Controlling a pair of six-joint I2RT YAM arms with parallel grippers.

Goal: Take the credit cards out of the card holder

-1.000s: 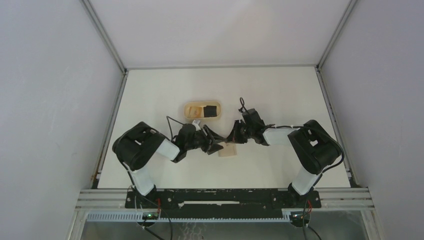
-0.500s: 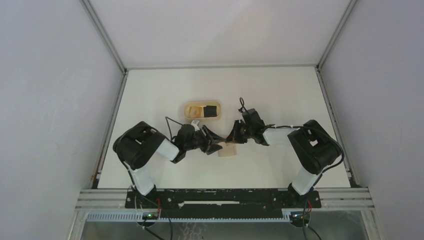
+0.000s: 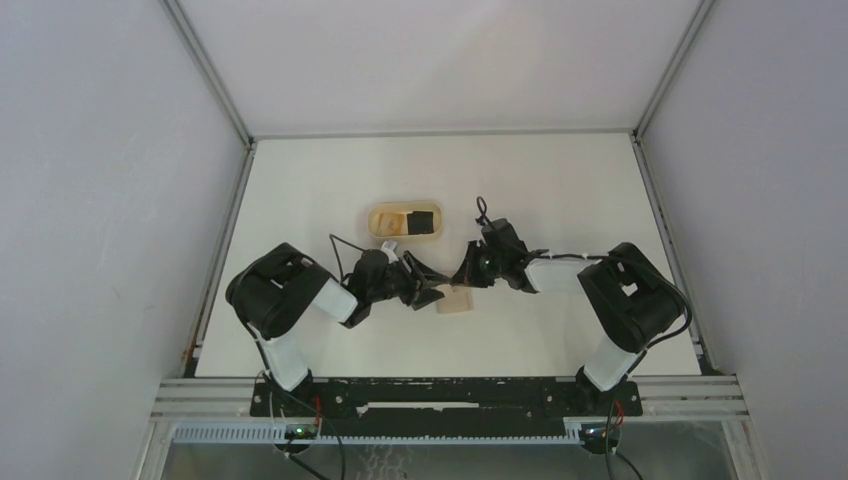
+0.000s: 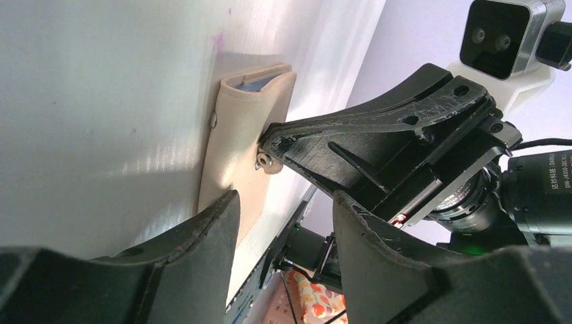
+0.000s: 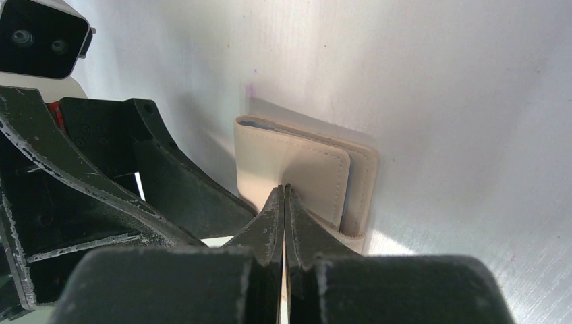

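Note:
The tan-beige card holder [image 3: 456,302] lies flat on the white table between both arms. It also shows in the left wrist view [image 4: 239,135] and the right wrist view [image 5: 297,162]. A blue inside edge [image 4: 256,82] shows at its open end. My right gripper [image 3: 466,279] is shut on the holder's closure tab [image 4: 270,162], which is lifted off the body; its jaws [image 5: 283,192] are pressed together. My left gripper [image 3: 428,292] is open just left of the holder, with its fingers [image 4: 284,202] apart and empty.
An oval light-wood tray [image 3: 377,222] stands behind the grippers and holds a black card [image 3: 423,221]. The two grippers are very close to each other over the holder. White walls enclose the table at the left, back and right.

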